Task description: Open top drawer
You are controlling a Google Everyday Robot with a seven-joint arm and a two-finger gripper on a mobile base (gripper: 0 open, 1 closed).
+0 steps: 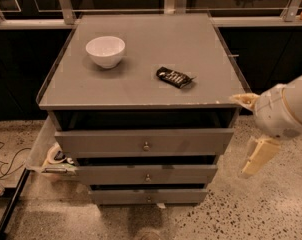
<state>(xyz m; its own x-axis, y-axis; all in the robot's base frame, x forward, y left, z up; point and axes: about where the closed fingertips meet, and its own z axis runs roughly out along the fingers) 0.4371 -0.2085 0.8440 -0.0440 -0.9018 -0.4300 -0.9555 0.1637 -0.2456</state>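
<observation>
The top drawer (106, 143) is the widest grey front of the cabinet, with a small round metal knob (146, 146) at its centre. A dark gap shows between its upper edge and the cabinet top (141, 91). Two slimmer drawer fronts (146, 175) sit below it. My gripper (242, 135) is to the right of the cabinet, level with the top drawer, and clear of it. Its cream fingers (258, 156) stand apart and hold nothing. The gripper is far from the knob.
A white bowl (105, 50) and a dark snack packet (174, 77) lie on the cabinet top. A pale side bin (41, 149) with a tape roll hangs at the cabinet's left. Cables (3, 156) lie on the speckled floor at left.
</observation>
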